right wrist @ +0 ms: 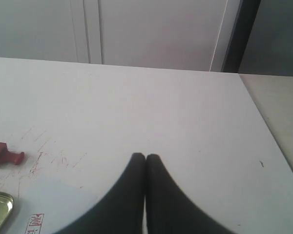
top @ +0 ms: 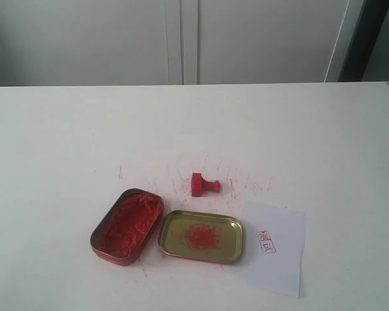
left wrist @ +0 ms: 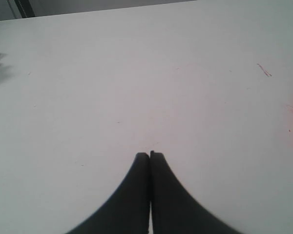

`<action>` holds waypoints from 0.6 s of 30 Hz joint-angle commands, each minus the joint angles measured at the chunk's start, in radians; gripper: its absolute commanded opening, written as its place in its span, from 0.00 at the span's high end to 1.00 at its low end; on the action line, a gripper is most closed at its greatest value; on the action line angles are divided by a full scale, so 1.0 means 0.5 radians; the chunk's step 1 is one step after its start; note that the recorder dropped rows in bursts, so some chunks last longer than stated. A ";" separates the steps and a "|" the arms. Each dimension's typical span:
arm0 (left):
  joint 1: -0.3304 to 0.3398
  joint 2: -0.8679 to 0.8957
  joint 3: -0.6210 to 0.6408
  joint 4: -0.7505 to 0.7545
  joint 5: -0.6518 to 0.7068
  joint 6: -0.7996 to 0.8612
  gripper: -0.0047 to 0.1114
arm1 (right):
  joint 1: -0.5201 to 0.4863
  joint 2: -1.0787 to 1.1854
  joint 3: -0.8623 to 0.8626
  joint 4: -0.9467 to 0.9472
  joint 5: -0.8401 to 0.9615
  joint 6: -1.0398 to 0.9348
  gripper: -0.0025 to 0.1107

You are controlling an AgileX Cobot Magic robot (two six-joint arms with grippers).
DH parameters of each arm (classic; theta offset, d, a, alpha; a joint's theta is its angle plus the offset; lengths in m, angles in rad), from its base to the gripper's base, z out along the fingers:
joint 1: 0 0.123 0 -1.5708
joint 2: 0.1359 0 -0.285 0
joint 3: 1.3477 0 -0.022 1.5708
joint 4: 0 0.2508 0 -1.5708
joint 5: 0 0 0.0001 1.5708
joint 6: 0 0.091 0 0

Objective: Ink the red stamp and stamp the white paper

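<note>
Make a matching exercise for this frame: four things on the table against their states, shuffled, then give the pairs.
Things:
1. stamp
2. tin
3. lid
4. paper

States:
A. bears a small red imprint
B. lies on its side
C. full of red paste
D. gold, with a red smear in the middle

Pairs: 1-B; 2-C; 3-D; 4-A
</note>
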State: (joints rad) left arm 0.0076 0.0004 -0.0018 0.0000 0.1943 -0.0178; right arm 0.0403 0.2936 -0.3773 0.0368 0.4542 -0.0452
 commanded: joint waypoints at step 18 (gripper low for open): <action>-0.001 -0.001 0.004 -0.011 -0.002 -0.008 0.96 | -0.022 -0.496 0.296 -0.021 -0.026 -0.009 0.98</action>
State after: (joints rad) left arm 0.0076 0.0004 -0.0018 0.0000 0.1943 -0.0178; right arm 0.0403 0.0922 -0.2678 0.0368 0.4542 -0.0452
